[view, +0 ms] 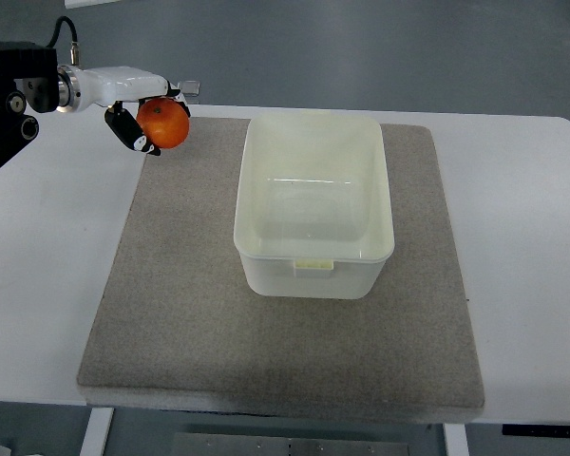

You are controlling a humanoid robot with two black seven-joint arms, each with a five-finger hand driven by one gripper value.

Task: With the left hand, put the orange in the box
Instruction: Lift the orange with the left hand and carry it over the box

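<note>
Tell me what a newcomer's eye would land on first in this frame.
The bright orange at upper left, gripped in the left hand above the corner of the grey mat. Next, the large pale box, open and empty, standing at the middle of the mat to the orange's right.

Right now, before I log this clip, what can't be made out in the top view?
- Left robot hand: far finger partly hidden behind the orange.
- Left arm: cut off by the picture's left edge.
- Right arm: out of view.
- Box: outer far wall hidden by its own rim.
</note>
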